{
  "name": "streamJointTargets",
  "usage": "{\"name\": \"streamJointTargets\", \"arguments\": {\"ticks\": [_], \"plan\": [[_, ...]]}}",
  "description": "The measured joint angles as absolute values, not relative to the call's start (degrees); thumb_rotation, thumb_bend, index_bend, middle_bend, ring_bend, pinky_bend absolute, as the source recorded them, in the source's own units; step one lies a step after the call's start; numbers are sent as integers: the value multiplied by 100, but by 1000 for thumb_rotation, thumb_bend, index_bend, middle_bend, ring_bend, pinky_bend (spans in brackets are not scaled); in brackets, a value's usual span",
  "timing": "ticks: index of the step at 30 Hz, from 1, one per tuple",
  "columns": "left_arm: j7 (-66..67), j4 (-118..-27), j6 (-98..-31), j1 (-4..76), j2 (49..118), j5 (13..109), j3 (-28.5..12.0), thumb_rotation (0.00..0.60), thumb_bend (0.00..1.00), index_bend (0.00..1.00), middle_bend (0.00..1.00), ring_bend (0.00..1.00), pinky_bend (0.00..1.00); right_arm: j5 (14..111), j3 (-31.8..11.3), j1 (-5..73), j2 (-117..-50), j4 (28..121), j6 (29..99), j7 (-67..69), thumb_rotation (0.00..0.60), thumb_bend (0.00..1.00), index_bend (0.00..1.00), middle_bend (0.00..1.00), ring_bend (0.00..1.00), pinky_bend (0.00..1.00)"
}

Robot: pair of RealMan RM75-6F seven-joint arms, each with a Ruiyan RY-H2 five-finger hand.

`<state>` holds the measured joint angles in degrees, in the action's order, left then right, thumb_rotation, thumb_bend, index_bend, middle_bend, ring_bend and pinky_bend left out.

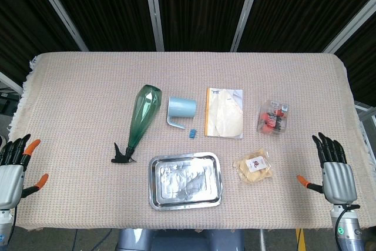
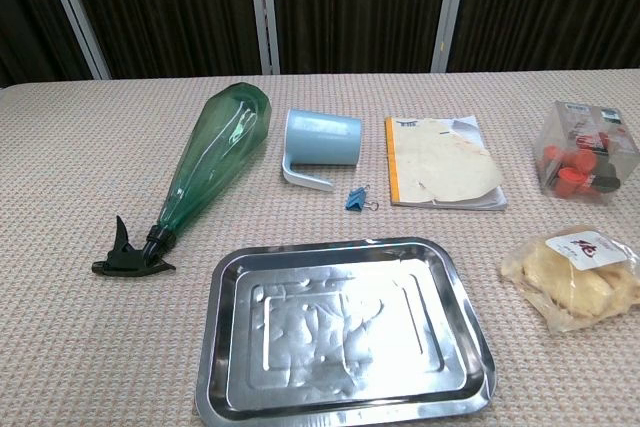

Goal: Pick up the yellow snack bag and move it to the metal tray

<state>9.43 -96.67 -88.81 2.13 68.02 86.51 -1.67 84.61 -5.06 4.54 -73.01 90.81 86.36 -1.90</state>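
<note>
The yellow snack bag lies flat on the cloth, just right of the metal tray, with a white and red label on top. The tray sits at the front middle of the table and holds nothing. My right hand hovers at the table's right edge, fingers spread and holding nothing, well to the right of the bag. My left hand hovers at the left edge, fingers apart and holding nothing. Neither hand shows in the chest view.
A green spray bottle lies left of a light blue cup on its side. A small blue clip, a notebook and a clear box of red items lie behind the bag.
</note>
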Motion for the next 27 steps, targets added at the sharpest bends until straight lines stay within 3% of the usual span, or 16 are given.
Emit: {"name": "streamJointTargets", "arguments": {"ticks": [27], "plan": [[889, -9738, -8953, 146, 6723, 8734, -121, 600, 231, 120, 0, 0, 0, 8686, -467, 377, -7228, 8956, 8847, 1, 600, 11, 29, 2, 0, 2]]}}
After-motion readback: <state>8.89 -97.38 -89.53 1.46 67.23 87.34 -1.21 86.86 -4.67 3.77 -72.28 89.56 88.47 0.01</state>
